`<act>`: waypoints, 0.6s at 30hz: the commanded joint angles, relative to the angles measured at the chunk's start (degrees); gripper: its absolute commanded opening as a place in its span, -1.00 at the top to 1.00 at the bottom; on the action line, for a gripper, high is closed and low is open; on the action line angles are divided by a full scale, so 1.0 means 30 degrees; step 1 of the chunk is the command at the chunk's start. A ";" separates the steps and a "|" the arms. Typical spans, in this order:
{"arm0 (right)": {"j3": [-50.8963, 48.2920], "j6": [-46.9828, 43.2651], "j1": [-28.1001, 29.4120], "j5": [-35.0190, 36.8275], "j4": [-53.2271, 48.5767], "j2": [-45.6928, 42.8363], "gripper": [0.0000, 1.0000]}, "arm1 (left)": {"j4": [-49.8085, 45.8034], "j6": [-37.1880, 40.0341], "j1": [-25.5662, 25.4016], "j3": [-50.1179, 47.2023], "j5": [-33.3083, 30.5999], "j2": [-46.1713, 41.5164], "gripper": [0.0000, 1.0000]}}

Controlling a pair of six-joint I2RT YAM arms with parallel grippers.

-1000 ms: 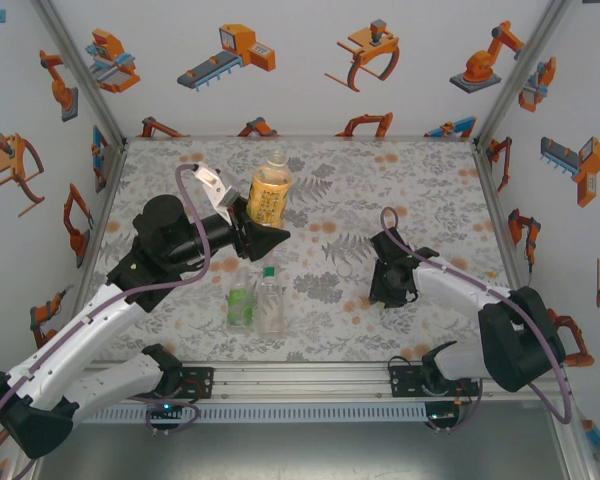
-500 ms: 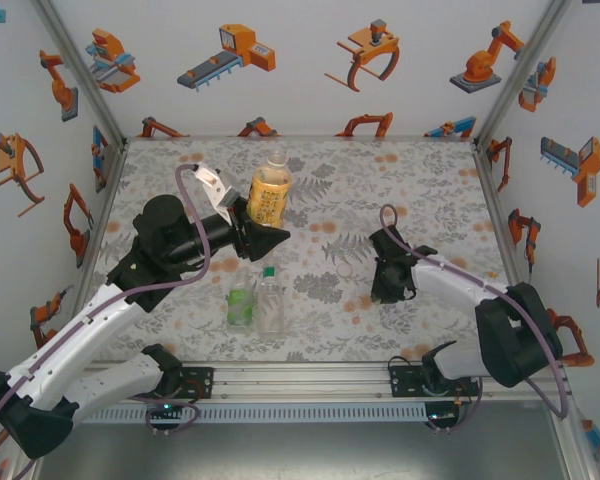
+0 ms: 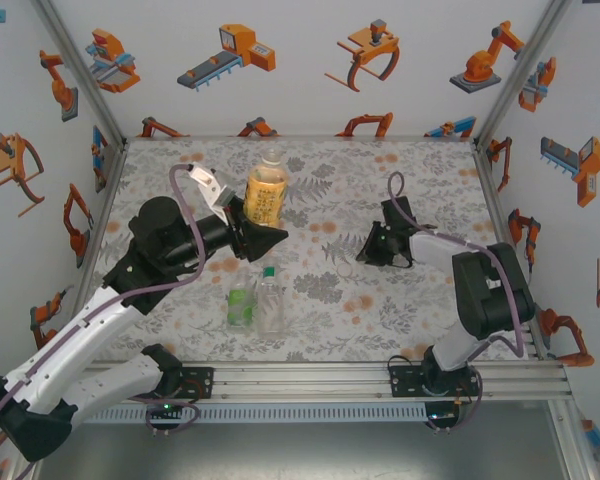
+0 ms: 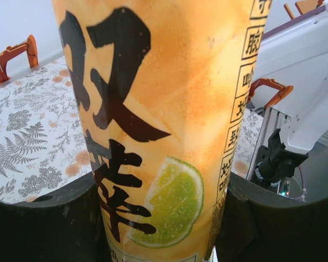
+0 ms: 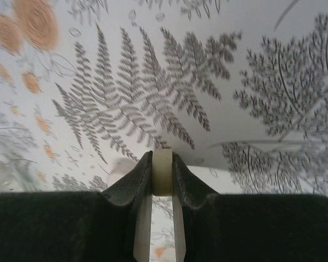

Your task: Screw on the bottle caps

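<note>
Three bottles are counted. An amber bottle [image 3: 266,195] is clamped upright by the left gripper [image 4: 161,229], whose arm is stretched toward far centre. A green bottle [image 3: 241,306] and a clear bottle [image 3: 271,312] are stood side by side, nearer. One pale cap [image 5: 163,173] is pinched by the right gripper [image 3: 372,248], pointed left and held low over the table [image 3: 430,180].

Dark characters on amber bottle [image 4: 153,120]

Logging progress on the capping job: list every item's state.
amber bottle: upright, uncapped, gripped
left gripper: jaws shut on amber bottle
pale cap: pinched edge-on
right gripper: jaws shut on pale cap
clear bottle: standing, green cap on
green bottle: standing, top unclear
</note>
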 commanded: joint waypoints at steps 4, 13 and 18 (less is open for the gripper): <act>-0.1832 0.0107 -0.1280 -0.0512 0.0417 -0.0627 0.49 | 0.0968 -0.0665 -0.0048 0.0027 -0.0455 -0.0226 1.00; -0.1379 -0.1025 -0.1576 0.1398 -0.2484 -0.1307 0.23 | 0.0832 -0.0704 -0.0053 0.0729 0.0021 0.0609 1.00; 0.0583 -0.2132 -0.1550 0.2532 -0.4379 -0.0424 0.06 | 0.1295 -0.0775 -0.0045 0.0339 -0.0322 0.0454 1.00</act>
